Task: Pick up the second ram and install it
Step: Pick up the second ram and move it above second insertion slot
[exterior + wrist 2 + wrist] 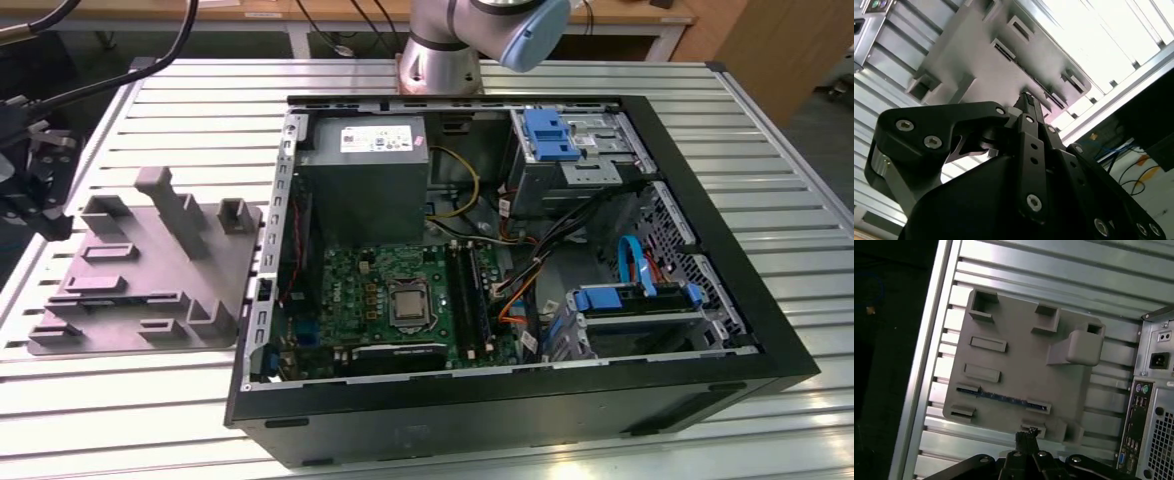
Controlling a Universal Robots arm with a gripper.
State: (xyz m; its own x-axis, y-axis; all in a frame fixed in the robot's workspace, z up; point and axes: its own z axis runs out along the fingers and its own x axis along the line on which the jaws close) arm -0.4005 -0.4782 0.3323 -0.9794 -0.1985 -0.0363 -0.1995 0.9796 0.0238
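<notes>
A ram stick (1000, 398) shows as a thin blue-green strip standing on edge in a slot of the grey holder plate (1019, 365), between two small grey end blocks. My gripper (1026, 436) hovers just off the plate's edge near that stick, fingers shut together with nothing between them. In the second wrist view the black fingers (1030, 107) meet at their tips and point at the same plate (979, 45). In the exterior view the gripper (44, 205) is the black shape at the far left, beside the holder plate (147, 270). The ram slots (463, 285) lie on the motherboard (387, 295).
The open black computer case (534, 400) lies on the slatted aluminium table (160, 400). Inside are a power supply (363, 180), drive bays with blue clips (550, 135) and loose cables. The case's rear port panel (1154, 405) stands close to the holder plate. A tall grey post rises from the plate.
</notes>
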